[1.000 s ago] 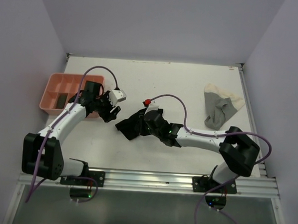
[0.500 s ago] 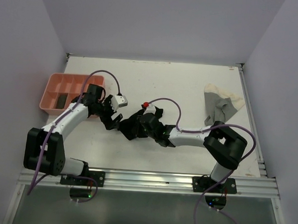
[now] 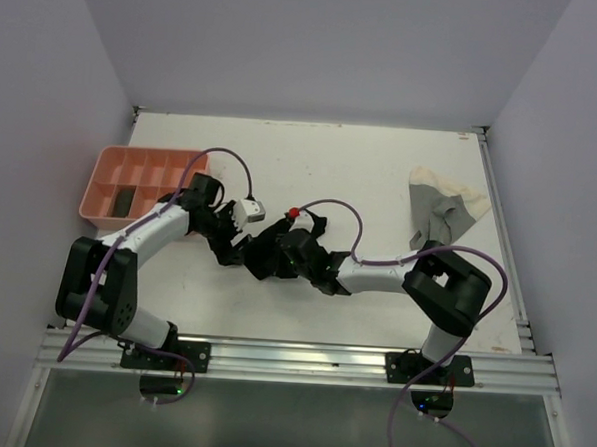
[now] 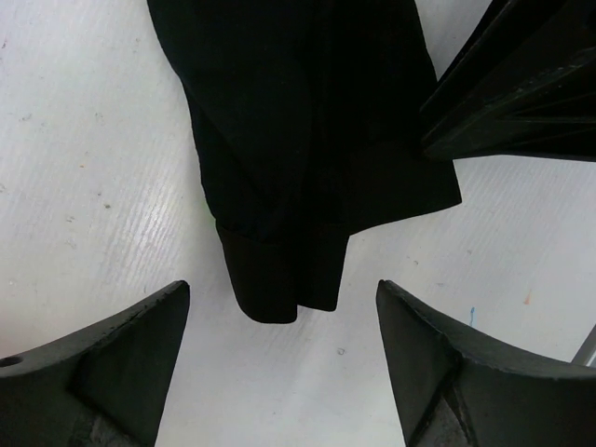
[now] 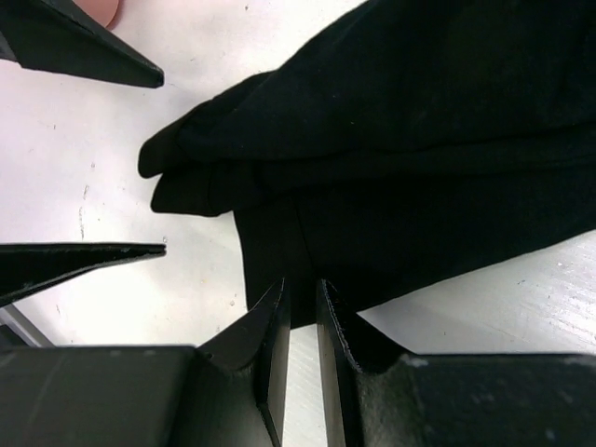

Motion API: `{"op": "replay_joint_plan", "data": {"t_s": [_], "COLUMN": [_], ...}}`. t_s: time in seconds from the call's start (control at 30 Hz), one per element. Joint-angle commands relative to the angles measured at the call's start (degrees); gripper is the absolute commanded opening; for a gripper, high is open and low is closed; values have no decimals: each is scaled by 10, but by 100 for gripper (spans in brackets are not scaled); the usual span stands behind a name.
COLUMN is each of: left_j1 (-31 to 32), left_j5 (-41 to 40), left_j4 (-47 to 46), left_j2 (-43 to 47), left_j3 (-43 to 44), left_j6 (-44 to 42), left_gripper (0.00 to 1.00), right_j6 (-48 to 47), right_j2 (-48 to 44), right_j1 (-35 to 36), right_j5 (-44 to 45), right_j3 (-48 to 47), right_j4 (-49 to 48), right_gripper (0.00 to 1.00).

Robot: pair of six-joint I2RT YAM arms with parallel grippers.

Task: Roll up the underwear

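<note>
We find the black underwear (image 4: 298, 140) lying bunched and folded on the white table (image 4: 93, 186), caught between the two sets of jaws. The left gripper (image 4: 281, 303) has its jaws spread wide. The garment's narrow folded end reaches just in between the two fingertips (image 4: 140, 345), with bare table showing on either side of it, so neither finger touches the cloth.

The right gripper (image 5: 303, 296) comes at the same garment from the opposite side. Its jaws are drawn narrow, almost together, and a thin edge of the black cloth runs down into the slit between them — pinched there. The rest of the garment spreads away ahead of those jaws, its folded end lying between the two pointed left fingers that show at the side of the right wrist view.

The cream-and-grey underwear (image 3: 441, 216) lies crumpled well apart from both pairs of jaws, out beyond the right arm's elbow. The pink tray (image 3: 111, 169) sits behind the left jaws, beside that arm. A small dark piece (image 3: 126, 198) rests in one compartment — we cannot tell what it is.
</note>
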State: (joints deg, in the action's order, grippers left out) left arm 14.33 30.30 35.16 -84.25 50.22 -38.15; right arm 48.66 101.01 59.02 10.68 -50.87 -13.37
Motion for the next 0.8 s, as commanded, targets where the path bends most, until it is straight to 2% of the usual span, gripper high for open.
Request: {"op": "replay_joint_plan", "data": {"t_s": [0.0,0.43,0.5,0.77], "left_j1": [3,4,4,7], "left_j5": [-1,19,13,5], "left_j4": [-31,-8,-12,-16], "left_j2": [-3,-10,-12,-5], "left_j3": [-3,10,11,16], "left_j6": [19,19,23,33], "left_gripper": [83,65,60,30], "right_j6": [12,25,24,31], "right_j2": [2,16,15,0], "right_j1": [-1,0,0,-1], "right_j5": [3,0,0,2], "right_j3": [7,14,14,16], "right_j4": [-23,-32,-31,-22], "right_gripper": [21,21,21,21]}}
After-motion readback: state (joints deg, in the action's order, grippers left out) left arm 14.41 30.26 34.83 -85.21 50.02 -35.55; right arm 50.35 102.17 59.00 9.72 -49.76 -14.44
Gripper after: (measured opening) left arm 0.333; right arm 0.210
